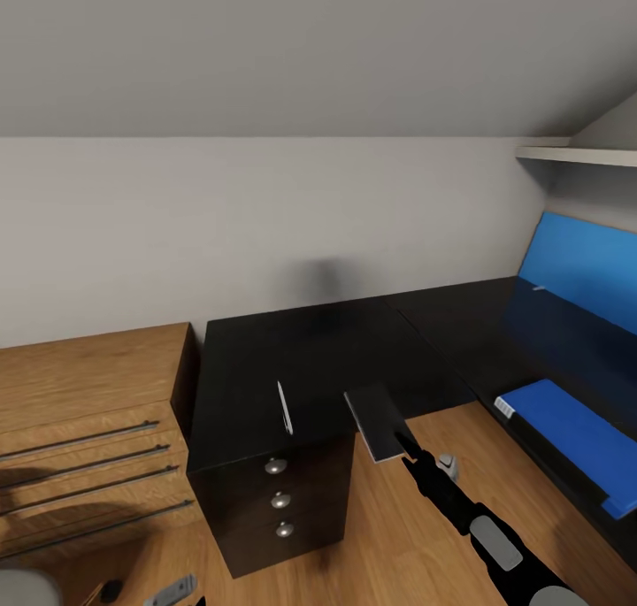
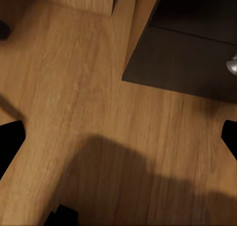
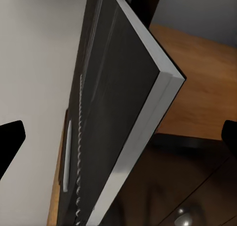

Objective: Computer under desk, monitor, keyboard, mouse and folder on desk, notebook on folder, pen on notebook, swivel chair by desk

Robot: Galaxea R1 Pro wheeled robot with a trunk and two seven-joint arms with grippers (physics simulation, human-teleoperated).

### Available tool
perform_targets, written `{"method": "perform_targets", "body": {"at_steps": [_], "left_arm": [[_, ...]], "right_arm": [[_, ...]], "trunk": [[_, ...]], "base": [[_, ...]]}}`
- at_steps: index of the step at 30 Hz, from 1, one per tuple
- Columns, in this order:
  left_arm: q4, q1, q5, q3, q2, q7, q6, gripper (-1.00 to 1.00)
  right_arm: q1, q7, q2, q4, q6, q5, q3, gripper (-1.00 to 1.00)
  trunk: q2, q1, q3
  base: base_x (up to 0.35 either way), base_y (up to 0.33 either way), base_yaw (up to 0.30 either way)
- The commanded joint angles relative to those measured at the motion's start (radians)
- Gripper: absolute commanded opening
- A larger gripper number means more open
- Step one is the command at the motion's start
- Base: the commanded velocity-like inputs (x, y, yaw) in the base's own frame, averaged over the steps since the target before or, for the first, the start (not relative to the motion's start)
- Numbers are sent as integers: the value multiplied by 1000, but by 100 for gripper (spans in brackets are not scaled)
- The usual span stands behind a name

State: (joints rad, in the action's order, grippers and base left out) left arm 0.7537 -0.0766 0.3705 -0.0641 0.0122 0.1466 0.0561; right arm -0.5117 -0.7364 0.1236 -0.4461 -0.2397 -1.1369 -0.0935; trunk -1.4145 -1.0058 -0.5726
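Note:
The desk (image 1: pixel 310 358) has a glossy black L-shaped top and a three-drawer unit (image 1: pixel 280 500) with silver knobs. The blue folder (image 1: pixel 575 438) lies flat on the desk's right wing, its white page edge toward me. The notebook (image 1: pixel 379 422), with a dark cover and pale edge, lies on the desk at the tip of my right gripper (image 1: pixel 414 451), jutting out over the desk's front edge. Seen from the right wrist, the notebook (image 3: pixel 123 112) appears edge-on between the wide-spread fingers (image 3: pixel 10 142). My left gripper (image 2: pixel 118 137) is open over the floor beside the drawer unit (image 2: pixel 187 63).
A light wooden low cabinet (image 1: pixel 88 411) with dark bar handles stands left of the desk. A large blue panel (image 1: pixel 584 265) leans on the right wall under a white shelf (image 1: pixel 579 155). A thin pale sliver (image 1: pixel 284 407) sits near the desk's front edge. Wooden floor (image 1: pixel 398 535) lies below.

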Motion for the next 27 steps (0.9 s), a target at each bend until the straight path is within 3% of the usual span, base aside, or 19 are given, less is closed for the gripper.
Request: {"method": "perform_targets", "body": {"at_steps": [1, 9, 26, 27], "left_arm": [[2, 0, 8, -2, 1, 2, 2, 100], [0, 0, 8, -1, 1, 1, -57, 100], [-1, 0, 8, -1, 0, 1, -66, 100], [-1, 0, 8, -1, 0, 1, -66, 100]], "right_arm": [[-1, -1, 1, 0, -6, -11, -5, 100], [-1, -1, 1, 0, -6, -11, -5, 100], [-1, -1, 1, 1, -7, -10, -7, 100], [-1, -1, 1, 1, -7, -10, -7, -100]], "trunk": [[-1, 0, -1], [-1, 0, -1], [-1, 0, -1], [-1, 0, -1]], "base": [[37, 10, 0], [10, 3, 0], [0, 0, 0], [0, 0, 0]]}}
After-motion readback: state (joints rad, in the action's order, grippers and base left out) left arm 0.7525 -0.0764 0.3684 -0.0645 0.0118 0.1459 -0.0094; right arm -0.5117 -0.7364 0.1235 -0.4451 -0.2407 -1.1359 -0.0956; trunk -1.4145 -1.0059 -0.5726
